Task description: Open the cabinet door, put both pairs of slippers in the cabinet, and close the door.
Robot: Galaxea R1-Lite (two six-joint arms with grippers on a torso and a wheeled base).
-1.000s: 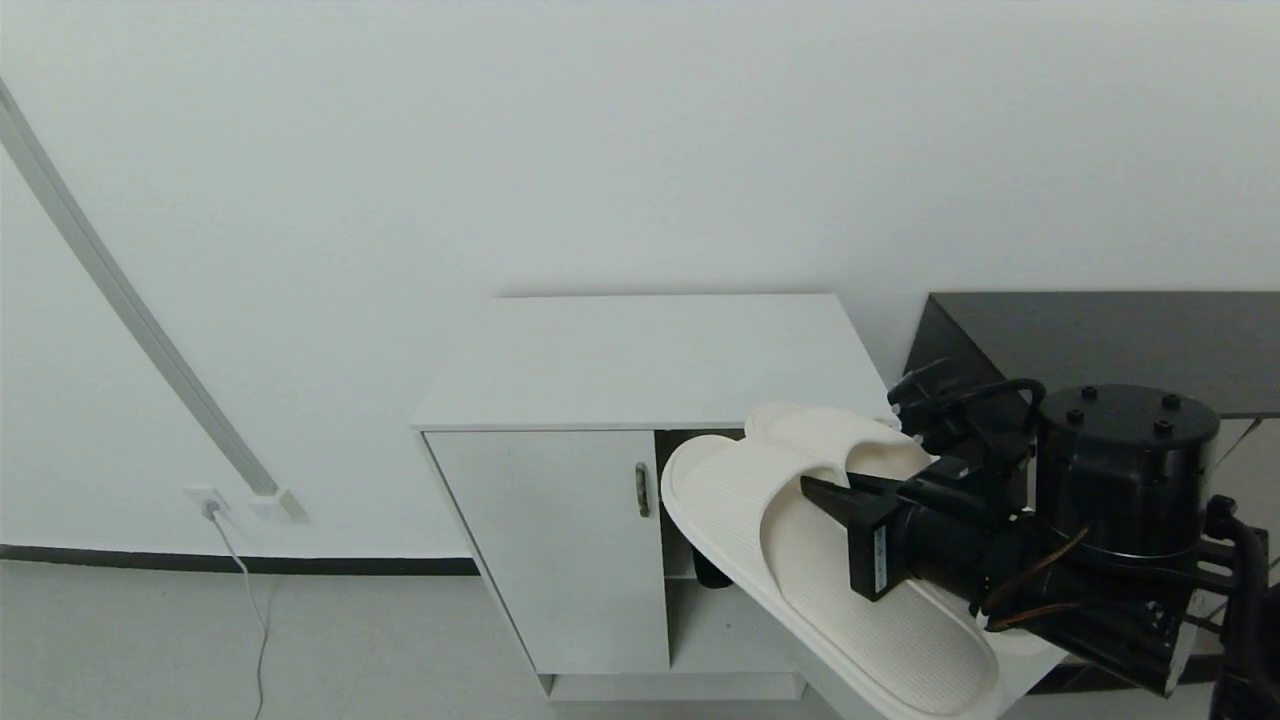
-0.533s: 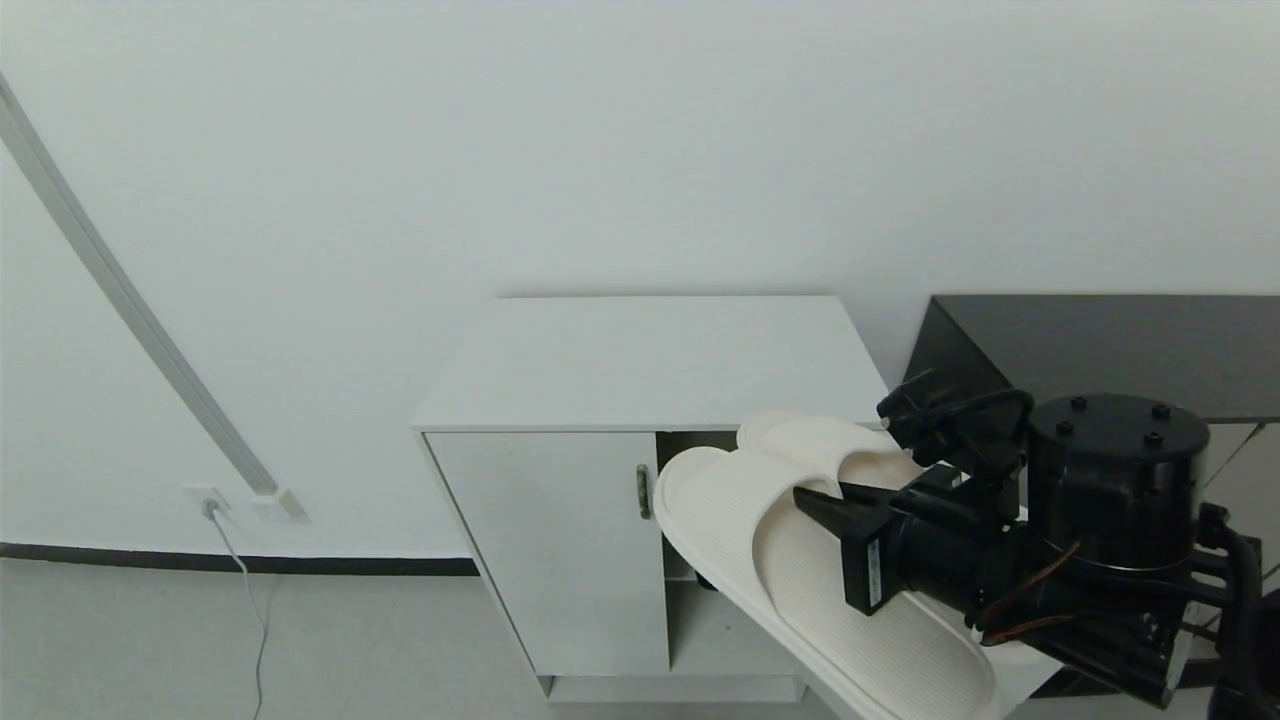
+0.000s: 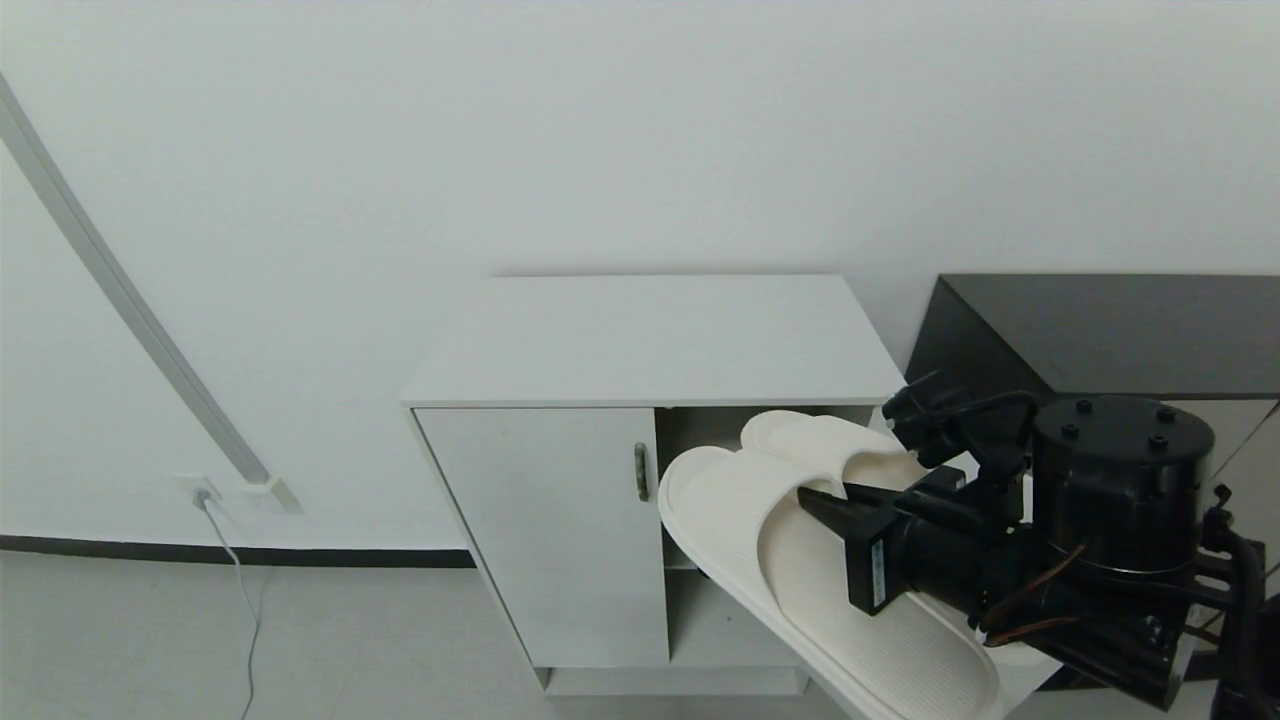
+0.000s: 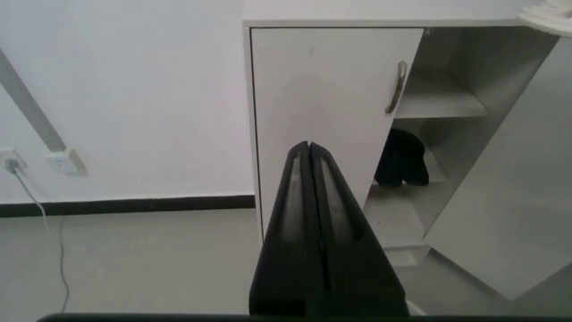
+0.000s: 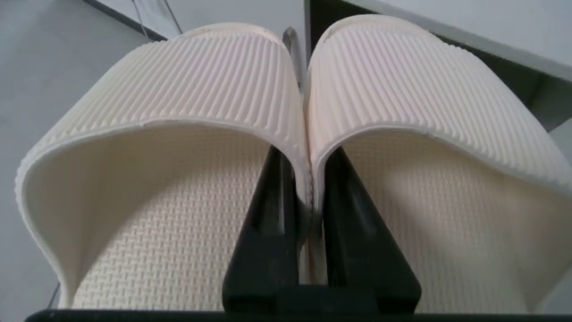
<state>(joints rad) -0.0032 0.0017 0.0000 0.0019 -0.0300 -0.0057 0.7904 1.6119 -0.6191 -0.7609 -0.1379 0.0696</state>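
Two slippers (image 3: 720, 500), clamped in the right pincer (image 3: 825, 492), hang before the open cabinet (image 3: 640, 340). Left pincer (image 4: 309, 170) closed, empty; dark pair (image 4: 402, 159) shelved inside. Light, floppy foam, I judge: pinching both inner straps (image 5: 273, 112) together suits.

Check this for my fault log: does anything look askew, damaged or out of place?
Nothing is damaged or spilled. The pair of white slippers sits tilted in the right hand, pinched by its inner edges; a dark item slumps inside the open cabinet.
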